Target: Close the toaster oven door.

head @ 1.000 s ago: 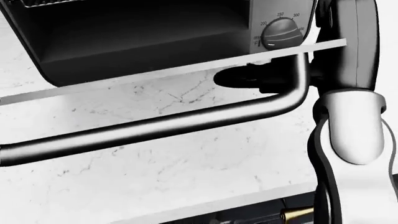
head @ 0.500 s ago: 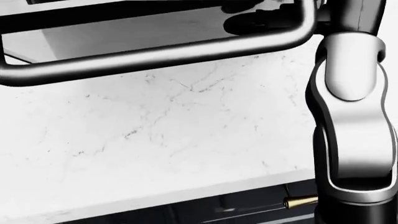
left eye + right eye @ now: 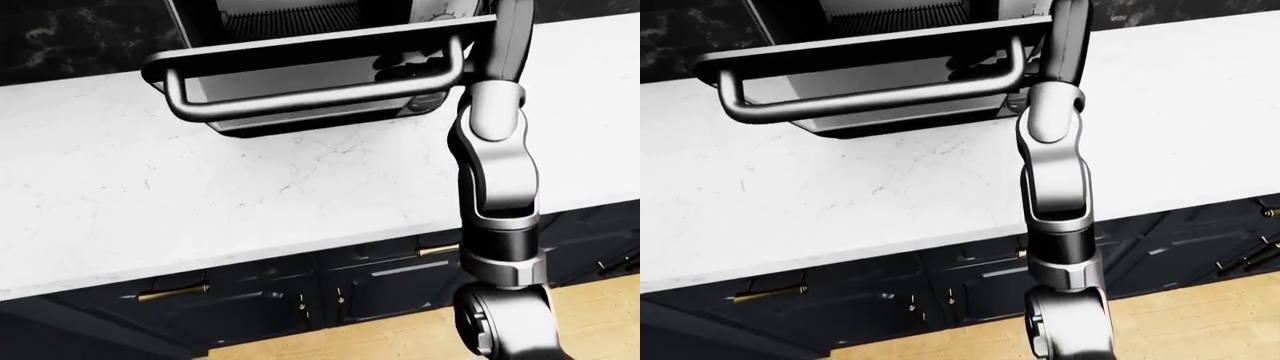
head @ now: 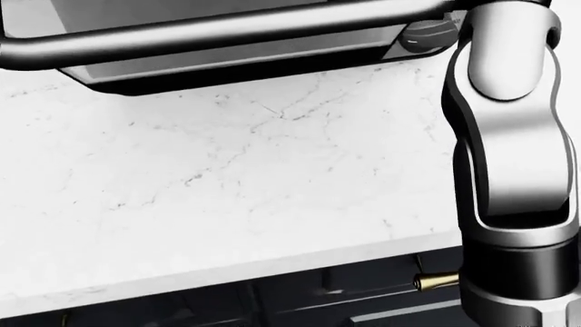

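1. Since the earlier head view, the toaster oven door [image 3: 320, 71] has swung further up: its handle bar [image 3: 300, 101], which a second ago crossed the middle of that view, now lies along the top edge, and more bare marble shows below it.
2. The right arm [image 3: 495, 172] has risen with the door; its pale forearm shell now fills the upper right of the head view, where before it sat lower.
3. The toaster oven [image 3: 900, 22] stands on the white marble tabletop [image 3: 250, 195] at the top of both eye views, with its door partly raised and tilted, not yet shut; the rack inside shows above the door's edge.
4. The handle is a rounded grey bar running the door's width, bent back to the door at each end.
5. The right hand [image 3: 415, 71] is a dark shape tucked beneath the door at the handle's right end, seen through the gap between the handle and the door. Whether its fingers are closed round the bar or only pressed under the door cannot be told.
6. A control knob [image 4: 427, 34] on the oven's right side shows just under the handle in the head view.
7. Below the tabletop edge are dark navy cabinets [image 3: 250, 300] with brass pulls [image 3: 172, 291], and a strip of wooden floor [image 3: 1200, 330] at the bottom of the eye views.
8. The left hand is out of sight in every view.
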Available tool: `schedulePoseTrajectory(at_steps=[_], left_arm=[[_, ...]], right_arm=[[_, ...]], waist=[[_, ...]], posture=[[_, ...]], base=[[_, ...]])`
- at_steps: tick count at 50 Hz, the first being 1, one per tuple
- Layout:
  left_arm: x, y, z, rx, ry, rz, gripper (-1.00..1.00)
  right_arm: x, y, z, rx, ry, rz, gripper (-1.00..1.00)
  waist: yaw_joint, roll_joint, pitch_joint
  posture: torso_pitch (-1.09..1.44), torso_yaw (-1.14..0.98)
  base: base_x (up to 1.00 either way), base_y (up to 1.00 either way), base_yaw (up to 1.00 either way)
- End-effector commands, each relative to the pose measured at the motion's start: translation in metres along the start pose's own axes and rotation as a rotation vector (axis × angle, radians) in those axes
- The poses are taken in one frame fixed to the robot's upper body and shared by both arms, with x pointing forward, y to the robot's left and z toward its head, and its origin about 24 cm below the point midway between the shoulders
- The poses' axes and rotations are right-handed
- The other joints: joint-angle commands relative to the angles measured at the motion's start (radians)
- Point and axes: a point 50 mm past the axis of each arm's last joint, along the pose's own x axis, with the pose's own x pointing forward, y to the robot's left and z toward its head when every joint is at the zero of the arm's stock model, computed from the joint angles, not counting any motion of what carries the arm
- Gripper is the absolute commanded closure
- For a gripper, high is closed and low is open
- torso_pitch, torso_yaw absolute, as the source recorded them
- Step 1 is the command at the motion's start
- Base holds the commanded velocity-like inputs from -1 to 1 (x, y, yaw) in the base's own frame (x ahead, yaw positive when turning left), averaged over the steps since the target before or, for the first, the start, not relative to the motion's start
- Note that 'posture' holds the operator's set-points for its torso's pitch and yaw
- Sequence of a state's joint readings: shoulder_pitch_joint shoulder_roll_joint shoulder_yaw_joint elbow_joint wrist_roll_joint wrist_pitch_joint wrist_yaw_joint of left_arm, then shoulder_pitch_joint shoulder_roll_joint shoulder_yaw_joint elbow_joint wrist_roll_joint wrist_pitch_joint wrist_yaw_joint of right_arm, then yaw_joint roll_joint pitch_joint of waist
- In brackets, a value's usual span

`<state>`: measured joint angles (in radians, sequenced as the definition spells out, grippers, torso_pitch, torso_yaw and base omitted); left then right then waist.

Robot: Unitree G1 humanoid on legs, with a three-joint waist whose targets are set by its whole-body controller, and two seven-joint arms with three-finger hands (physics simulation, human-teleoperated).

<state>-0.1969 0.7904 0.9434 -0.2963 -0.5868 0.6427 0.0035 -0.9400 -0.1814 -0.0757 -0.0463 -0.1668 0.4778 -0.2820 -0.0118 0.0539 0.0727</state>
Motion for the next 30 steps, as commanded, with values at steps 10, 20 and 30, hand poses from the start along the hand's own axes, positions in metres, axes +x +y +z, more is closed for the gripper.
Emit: schedulePoseTrajectory(at_steps=[10,20,30], left_arm=[[-0.010,0.003,0.016,0.044,-0.042,-0.015,-1.00],[-0.016,-0.006,0.016,0.022,-0.026,-0.055,-1.00],[-0.028,-0.017,0.024,-0.011,-0.027,-0.114,-1.00]], right_arm=[[0.014,-0.009,0.036,0.035,-0.131,-0.067,-1.00],[0.022,-0.011,0.039,0.030,-0.145,-0.079,-1.00],[0.027,-0.015,0.044,0.031,-0.153,-0.089,-1.00]], waist=[[-0.001,0.006,-0.027],[0.002,0.003,-0.029],[0.001,0.001,-0.027]], posture=[[0.00,0.00],[0.00,0.00],[0.00,0.00]], base=[[0.00,0.00,0.00],[0.00,0.00,0.00],[0.00,0.00,0.00]])
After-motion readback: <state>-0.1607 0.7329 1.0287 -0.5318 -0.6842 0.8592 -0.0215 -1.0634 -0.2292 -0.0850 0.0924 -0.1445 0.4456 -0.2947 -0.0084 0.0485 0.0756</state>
